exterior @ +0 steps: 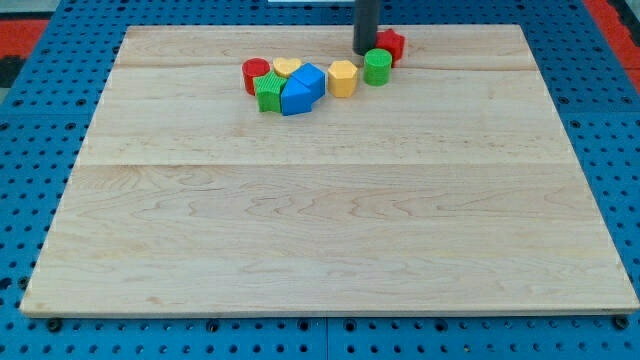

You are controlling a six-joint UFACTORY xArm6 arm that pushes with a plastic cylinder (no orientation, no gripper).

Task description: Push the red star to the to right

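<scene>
Desk: a pale wooden board [330, 200] lying on a blue pegboard surface [40, 120] that shows at the frame's left, right and bottom edges
Near half of the desk: bare wood grain, with all blocks gathered in the upper middle of the frame
Blue blocks: two blue blocks [301, 90], angular and side by side, one of them the nearest piece, exact shapes hard to make out
Green block at left: a green ribbed block [268, 93] touching the blue blocks' left side, its shape unclear
Red cylinder: a red cylinder [256, 73] at the cluster's left end, just behind the green ribbed block
Yellow heart: a yellow heart-like block [287, 67] behind the blue blocks, between the red cylinder and the blue blocks' top
Yellow hexagon: a yellow hexagon-like block [343, 78] just right of the blue blocks
Green cylinder: a green cylinder [377, 67] just right of the yellow hexagon, standing upright
Red star: the red star [391, 44] is farthest back, upper middle of the frame, just behind and right of the green cylinder, partly hidden by the rod
My tip: my tip [366, 53] rests at the red star's left side, seemingly touching it, just behind the green cylinder
Gripper: the arm's gripper looks like a dark rod and holds nothing visible
</scene>
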